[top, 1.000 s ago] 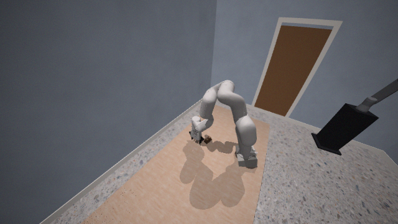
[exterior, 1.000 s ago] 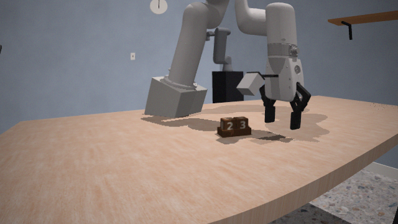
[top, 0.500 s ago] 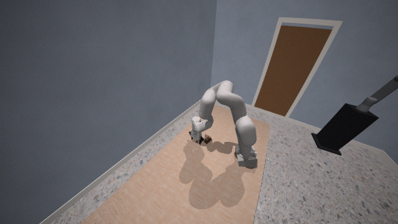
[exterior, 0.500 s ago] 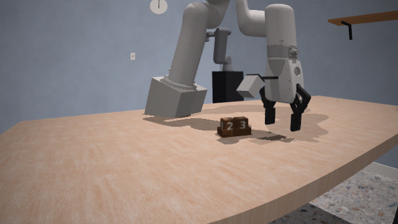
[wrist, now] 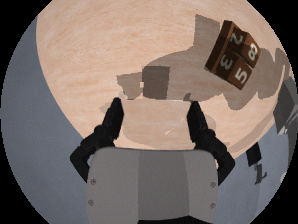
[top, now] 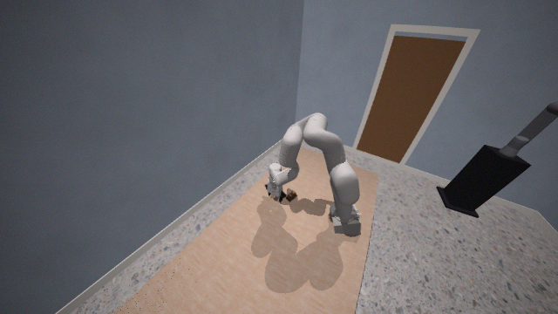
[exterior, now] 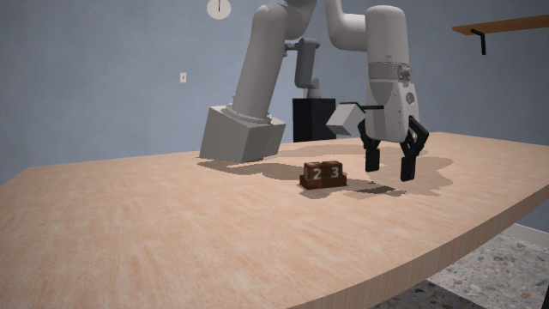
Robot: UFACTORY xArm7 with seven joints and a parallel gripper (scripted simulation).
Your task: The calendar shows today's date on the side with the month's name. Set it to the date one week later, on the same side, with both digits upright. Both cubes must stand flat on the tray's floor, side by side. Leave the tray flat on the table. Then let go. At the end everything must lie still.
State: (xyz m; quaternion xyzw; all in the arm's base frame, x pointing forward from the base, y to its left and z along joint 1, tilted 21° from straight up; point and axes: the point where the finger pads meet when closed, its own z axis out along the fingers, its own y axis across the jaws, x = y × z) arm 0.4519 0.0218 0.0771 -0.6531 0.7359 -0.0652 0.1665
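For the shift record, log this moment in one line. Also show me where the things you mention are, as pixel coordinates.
gripper (top: 276,199) (exterior: 390,169) (wrist: 156,106): open, above table | cubes (exterior: 325,172) (wrist: 239,54): in tray (exterior: 325,182) (wrist: 217,50), exterior view reads 23 | new date: not set

Top high, exterior low, wrist facing tabletop (wrist: 75,45)
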